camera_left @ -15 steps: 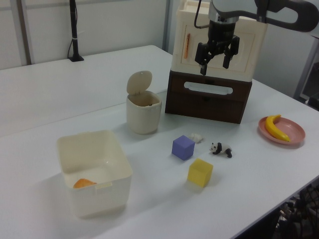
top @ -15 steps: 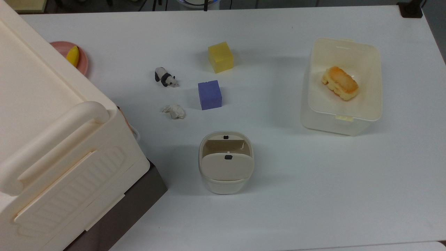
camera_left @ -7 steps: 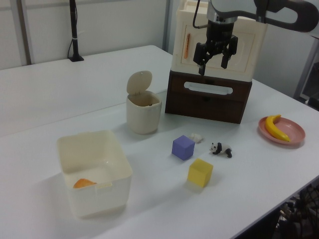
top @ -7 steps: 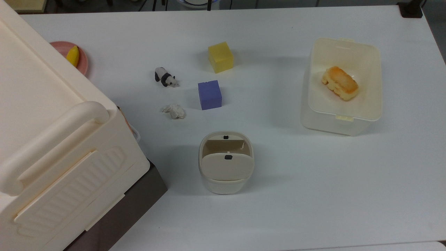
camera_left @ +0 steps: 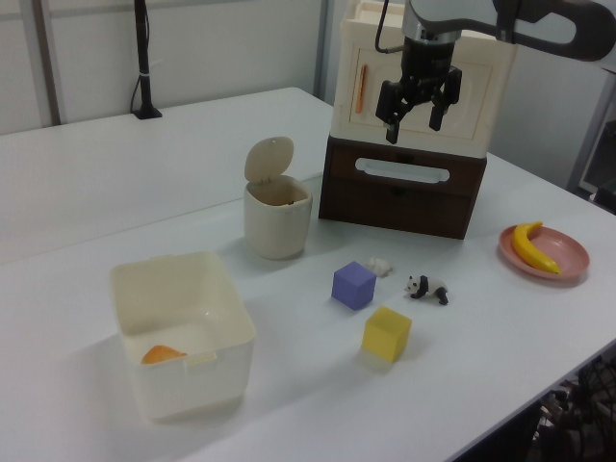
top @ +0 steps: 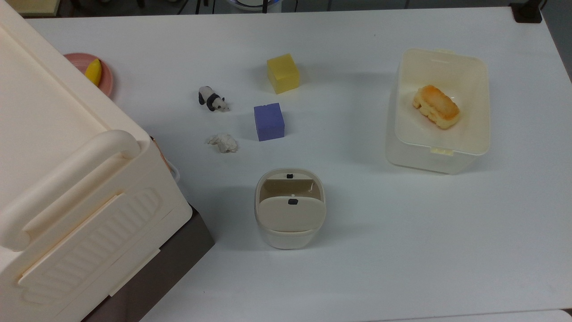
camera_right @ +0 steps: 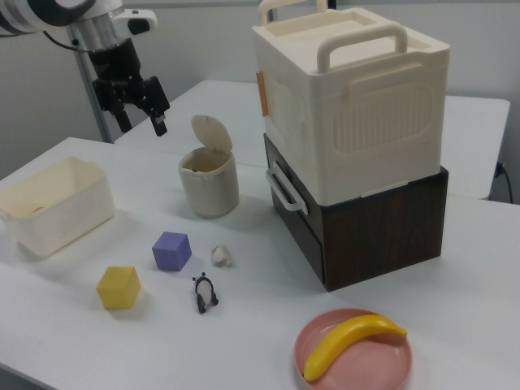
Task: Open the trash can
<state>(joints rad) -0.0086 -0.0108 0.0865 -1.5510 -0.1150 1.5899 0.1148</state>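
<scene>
The trash can (top: 289,210) stands on the white counter (top: 402,250), roughly midway along its length and nearer the edge at the top view's bottom. Its beige lid (camera_left: 269,158) is swung up on its hinge and stands nearly upright, so the mouth of the bin is open; in the top view a small black button (top: 289,175) sits at the rim on the side away from the hinge.

The hand (camera_left: 416,127) hangs in the air well above the counter, empty, its two fingers (camera_left: 391,122) spread apart and pointing down. In the left view it is in front of the large cream box (camera_right: 357,97) with the thick handle, which sits on a dark brown drawer unit (camera_right: 366,227). In the right view the hand (camera_right: 138,114) is up and off to the right view's left of the trash can (camera_right: 208,180), well clear of the lid.

Near the trash can, toward the counter's middle, lie a crumpled bit of paper (top: 223,142), a purple cube (top: 269,121), a toy panda (top: 212,99) and a yellow cube (top: 282,73). A lidless cream tub (top: 440,112) holding a piece of bread (top: 436,106) stands toward the counter's end at the top view's right. A pink plate (camera_right: 354,354) with a banana (camera_right: 351,341) sits beside the stacked boxes.
</scene>
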